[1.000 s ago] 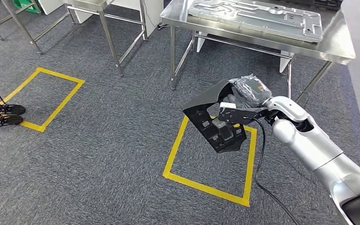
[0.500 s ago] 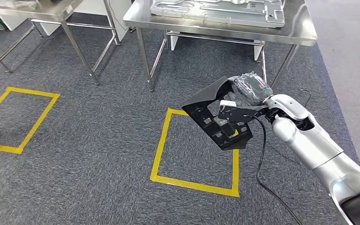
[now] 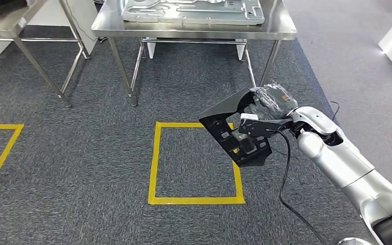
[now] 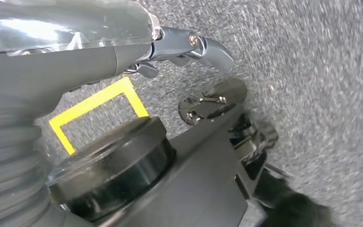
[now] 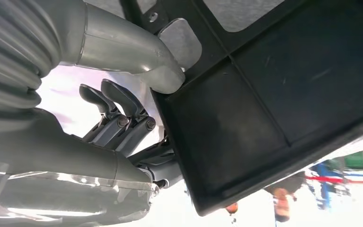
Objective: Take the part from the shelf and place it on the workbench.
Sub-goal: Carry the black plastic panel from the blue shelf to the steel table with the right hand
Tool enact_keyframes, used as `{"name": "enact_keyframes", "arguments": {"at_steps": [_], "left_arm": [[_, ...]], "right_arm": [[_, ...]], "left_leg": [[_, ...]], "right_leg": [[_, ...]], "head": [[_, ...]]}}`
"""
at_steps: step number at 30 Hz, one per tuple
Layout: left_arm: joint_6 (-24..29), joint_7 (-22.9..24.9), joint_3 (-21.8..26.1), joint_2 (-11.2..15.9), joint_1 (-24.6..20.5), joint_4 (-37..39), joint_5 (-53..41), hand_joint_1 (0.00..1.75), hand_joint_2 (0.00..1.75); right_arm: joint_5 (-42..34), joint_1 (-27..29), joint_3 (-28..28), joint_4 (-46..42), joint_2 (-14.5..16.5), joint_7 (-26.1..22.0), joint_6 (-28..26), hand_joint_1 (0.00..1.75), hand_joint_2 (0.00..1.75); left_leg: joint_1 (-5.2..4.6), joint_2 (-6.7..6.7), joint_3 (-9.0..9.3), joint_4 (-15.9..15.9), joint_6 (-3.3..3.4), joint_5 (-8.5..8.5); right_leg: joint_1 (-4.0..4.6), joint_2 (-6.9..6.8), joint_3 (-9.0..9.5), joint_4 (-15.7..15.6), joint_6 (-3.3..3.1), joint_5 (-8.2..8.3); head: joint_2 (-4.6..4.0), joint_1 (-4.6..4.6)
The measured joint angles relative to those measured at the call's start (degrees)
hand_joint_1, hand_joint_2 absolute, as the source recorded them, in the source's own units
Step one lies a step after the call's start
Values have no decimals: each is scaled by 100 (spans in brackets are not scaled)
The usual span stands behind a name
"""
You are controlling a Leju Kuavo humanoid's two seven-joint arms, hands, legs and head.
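Observation:
My right hand (image 3: 270,102) grips a black moulded plastic part (image 3: 229,130) by its upper edge and holds it tilted in the air above the carpet. Close up, the thumb (image 5: 123,52) presses on the rim of the part (image 5: 264,109) and the dark fingers (image 5: 118,109) curl behind it. The steel workbench (image 3: 184,34) stands straight ahead at the far side, with a large silver metal plate (image 3: 194,10) lying on it. My left hand (image 4: 170,47) hangs over the grey carpet with nothing in it.
A yellow tape square (image 3: 155,163) marks the carpet below the part, in front of the workbench. A second steel table (image 3: 10,20) stands at the far left, with more yellow tape (image 3: 0,153) near the left edge. A black cable (image 3: 286,168) hangs from my right wrist.
The whole view has swung: workbench and yellow square have slid left, so the camera has moved. The black part stays in my right hand, held the same way.

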Motion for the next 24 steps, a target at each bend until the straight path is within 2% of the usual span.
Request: {"name": "enact_keyframes", "arguments": {"at_steps": [1,2,3,5,6,7,8,10,12,14,15,16,17,18,20,21,23,24], "left_arm": [[2,-8,1,-3,3,0,-1,0,175],[4,-15,1,-9,4,0,-2,0,175],[6,-20,1,-19,1,0,-3,0,175],[7,-28,1,-39,-9,0,-5,0,175],[7,-32,1,-44,-13,0,-7,0,175],[7,-33,1,-46,-19,0,-13,0,175],[7,-34,1,-46,-25,0,-19,0,175],[7,-36,1,-47,-40,0,-31,0,175],[7,-40,1,-48,-48,0,-32,0,175],[4,-43,1,-48,-38,0,-34,0,175],[2,-43,1,-48,-30,0,-37,0,175],[-1,-43,1,-48,-23,0,-39,0,175],[-2,-41,1,-48,-19,0,-41,0,175],[-2,-39,1,-47,-18,0,-42,0,175],[-4,-33,1,-43,-25,0,-43,0,175],[-7,-31,1,-40,-34,0,-42,0,175],[-11,-28,-1,-38,-48,0,-40,0,175],[-15,-29,-1,-41,-51,0,-38,0,175]], "right_arm": [[13,14,1,-3,4,1,3,175,175],[26,21,0,-3,7,1,6,175,175],[35,21,-2,-3,7,2,8,175,175],[51,6,-7,-3,11,3,10,175,175],[56,0,-9,-2,14,6,11,175,175],[61,-1,-11,-2,19,7,13,175,175],[64,4,-14,-1,23,9,16,175,175],[70,13,-20,-1,25,9,19,175,175],[73,3,-28,-2,27,9,20,175,175],[77,2,-32,-1,46,9,21,175,175],[86,13,-32,-1,60,8,22,175,175],[105,27,-32,-1,72,8,22,175,175],[130,40,-32,-1,81,9,20,175,175],[159,48,-32,-1,89,9,14,175,175],[229,56,-32,-2,108,-2,-23,175,175],[261,60,-33,-3,119,-13,-50,175,175],[310,79,-38,-3,135,-31,-88,175,175],[321,88,-41,-4,138,-36,-91,175,175]], "left_leg": [[1,81,1,13,-6,-17],[4,157,2,31,-16,-38],[9,229,6,59,-33,-67],[0,355,12,137,-90,-144],[-12,404,15,173,-126,-182],[-29,448,22,195,-163,-211],[-44,494,33,198,-198,-228],[-32,556,65,204,-264,-269],[-2,385,-23,463,-312,-469],[13,132,-343,1174,-329,-835],[14,76,-539,1561,-329,-975],[10,47,-685,1820,-320,-1023],[5,34,-740,1865,-299,-951],[-3,25,-688,1680,-262,-773],[-38,-47,-390,921,-144,-332],[-53,-93,-251,581,-95,-194],[-84,-158,-138,280,-42,-124],[-87,-157,-131,236,-66,-109]], "right_leg": [[-20,-21,-99,185,26,-23],[-38,-41,-86,155,49,58],[-53,-86,56,-114,67,232],[-47,-294,454,-860,72,537],[-30,-370,584,-1106,43,609],[-9,-402,627,-1202,6,613],[12,-364,615,-1187,-42,602],[3,-229,605,-1195,-118,605],[-18,-121,617,-1212,-198,615],[-10,-7,621,-1217,-251,618],[4,60,620,-1216,-264,619],[22,134,622,-1215,-270,619],[39,197,627,-1214,-275,617],[57,255,636,-1213,-280,616],[78,343,658,-1213,-284,610],[84,384,657,-1210,-272,611],[63,437,631,-1215,-216,626],[61,446,619,-1215,-196,629]], "head": [[0,0],[0,0],[0,0],[0,0],[0,0],[0,0],[0,-1],[0,0],[0,0],[0,-1],[0,-1],[0,-1],[0,-1],[0,-1],[0,-1],[0,0],[0,-1],[0,-1]]}}
